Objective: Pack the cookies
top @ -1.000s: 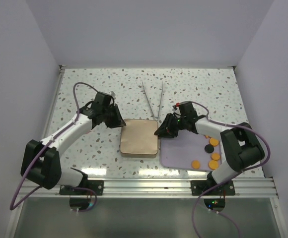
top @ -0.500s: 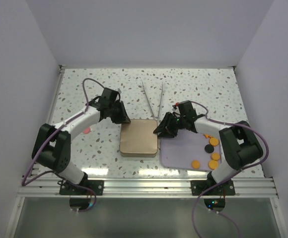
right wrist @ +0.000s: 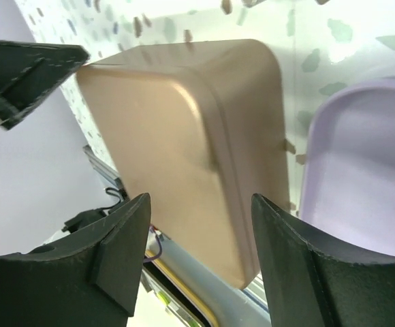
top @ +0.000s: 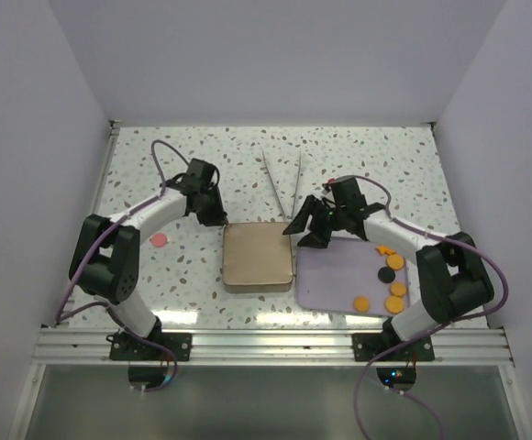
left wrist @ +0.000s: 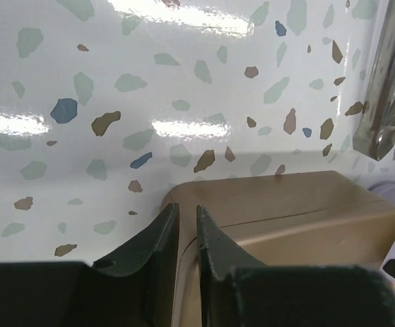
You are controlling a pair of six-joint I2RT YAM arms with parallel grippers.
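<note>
The speckled table (top: 385, 165) fills most of the top view. Next in size, a lavender tray (top: 335, 284) is set just right of the tan box (top: 258, 257), edge to edge or close to it (hard to call from above). The box itself is seen with its lid on. Beyond the box's far edge, a pair of metal tongs (left wrist: 387, 75) is laid flat on the table, tips pointed away from the box.

The left gripper (left wrist: 186, 211) is parked over the box's far-left corner. Its fingers are pressed nearly together and nothing is seen between them. The right gripper (right wrist: 199, 204) is held by the box's far-right corner, with the jaws spread wide and nothing gripped.

The cookies are found mostly on the tray, on the side farthest from the box: a handful of orange cookies (top: 395, 261) and a black disc (top: 387, 273). One pink cookie (top: 160, 240) is left on the bare table, well to the left of the box.
</note>
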